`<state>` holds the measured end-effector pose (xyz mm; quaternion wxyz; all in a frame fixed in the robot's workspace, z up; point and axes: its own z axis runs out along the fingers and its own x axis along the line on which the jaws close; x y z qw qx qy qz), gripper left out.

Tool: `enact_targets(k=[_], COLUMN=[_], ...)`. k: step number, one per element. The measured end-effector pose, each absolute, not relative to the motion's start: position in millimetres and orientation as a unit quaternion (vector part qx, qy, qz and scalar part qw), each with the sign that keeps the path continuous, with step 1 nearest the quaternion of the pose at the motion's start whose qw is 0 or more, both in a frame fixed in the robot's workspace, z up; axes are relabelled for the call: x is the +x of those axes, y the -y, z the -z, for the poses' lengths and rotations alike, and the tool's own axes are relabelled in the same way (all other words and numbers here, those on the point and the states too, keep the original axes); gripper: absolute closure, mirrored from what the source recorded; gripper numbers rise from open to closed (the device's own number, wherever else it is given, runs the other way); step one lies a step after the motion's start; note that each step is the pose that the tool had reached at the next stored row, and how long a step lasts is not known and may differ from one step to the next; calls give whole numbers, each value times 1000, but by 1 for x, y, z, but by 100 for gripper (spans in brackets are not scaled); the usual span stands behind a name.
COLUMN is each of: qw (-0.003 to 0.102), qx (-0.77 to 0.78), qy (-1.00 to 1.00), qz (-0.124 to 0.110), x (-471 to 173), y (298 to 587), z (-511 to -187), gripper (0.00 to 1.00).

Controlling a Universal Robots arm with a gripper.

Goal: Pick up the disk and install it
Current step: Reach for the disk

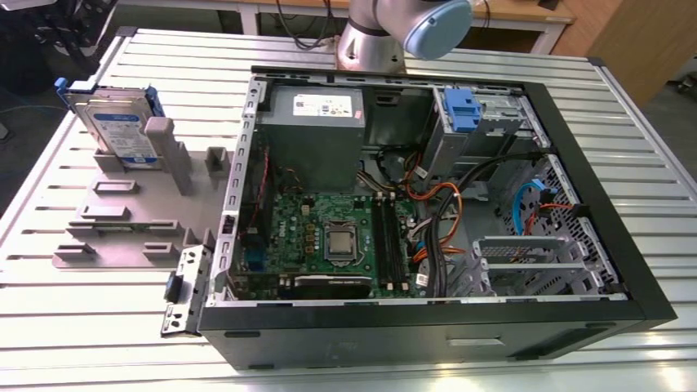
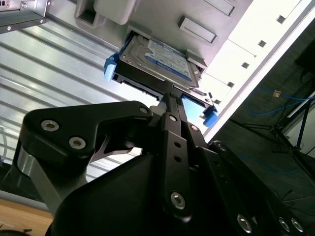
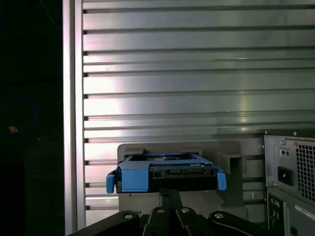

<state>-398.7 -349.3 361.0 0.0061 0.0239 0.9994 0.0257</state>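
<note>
pick step, approach phase by my read: nothing is being lifted yet.

table: ribbed aluminium slats, shiny, carrying everything.

PC case: black steel box lying on its side with the panel off, sitting toward the exterior view's right. A green board, cable bundles and a blue latch on the upper bay are showing inside.

arm: grey tube with a pale-blue joint cap, rising behind the case.

holder block: matte grey plastic with slots, lying on the table at the exterior view's left of the case.

disk: standing on edge in the block's far slot, tilting slightly, well apart from the case. It's a flat silver slab with a blue-and-white label and a blue plastic carrier rail wrapping its edges. The second wrist view is showing the disk label face on, and the first wrist view is catching the disk edge-on, connector side out.

end effector: black linkage, clenched on nothing, pointing at the disk with a gap between them.

My judgement: a grasp is calling for an opening wider than the carrier's thickness, squared to that exposed edge. Rail and metal are looking smooth, so slip is likely if contact is skewed.
</note>
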Motion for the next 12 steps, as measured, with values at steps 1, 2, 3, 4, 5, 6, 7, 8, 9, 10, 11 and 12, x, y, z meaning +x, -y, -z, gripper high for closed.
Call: enact_targets(k=[1, 2, 3, 4, 5, 6, 7, 8, 9, 10, 11, 12], qw=[6, 6, 6, 6, 6, 6, 6, 6, 6, 6, 6, 6], qx=[24, 24, 24, 24, 24, 24, 24, 24, 24, 24, 24, 24], qy=[-999, -999, -999, -999, -999, -999, -999, -999, -999, -999, -999, -999], qz=[-26, -26, -26, -26, -26, -26, -26, -26, -26, -26, -26, -26], x=[-400, -401, -402, -403, -405, -406, -407, -408, -410, -411, -412, -413], y=[349, 349, 349, 349, 349, 349, 349, 349, 349, 349, 349, 349], z=[-361, -361, -361, -361, -361, -360, -360, -360, -360, -360, -360, -360], gripper=[89, 89, 89, 89, 89, 89, 89, 89, 89, 89, 89, 89])
